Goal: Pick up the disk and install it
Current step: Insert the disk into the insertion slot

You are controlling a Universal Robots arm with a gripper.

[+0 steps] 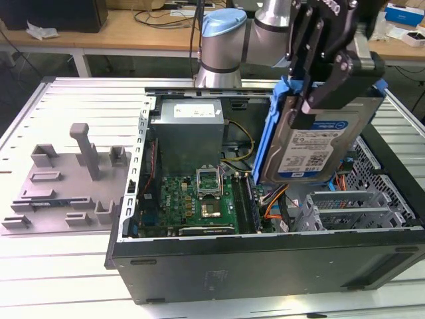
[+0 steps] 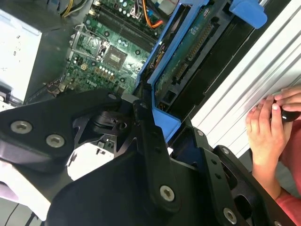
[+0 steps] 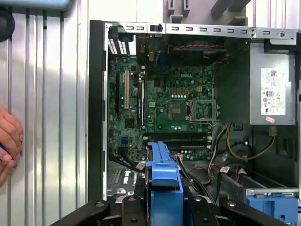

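The disk (image 1: 312, 143), a silver hard drive with a blue-and-white label in a bright blue carrier bracket, hangs tilted on edge above the right side of the open computer case (image 1: 265, 266). My gripper (image 1: 297, 114) is shut on its upper part, black fingers clamping both faces. In the second wrist view the disk (image 2: 186, 54) shows its green circuit-board side, the gripper (image 2: 146, 110) closed on its blue frame. In the first wrist view the blue carrier edge of the disk (image 3: 163, 176) sticks out between the gripper's (image 3: 162, 207) black fingers, over the case interior.
Inside the case lie the green motherboard (image 1: 199, 199), the grey power supply (image 1: 189, 129) and the grey drive cage (image 1: 348, 209) with a blue clip (image 3: 273, 207). A grey fixture (image 1: 73, 179) sits at the exterior view's left. A person's hand (image 2: 268, 125) rests on the slatted table beside the case.
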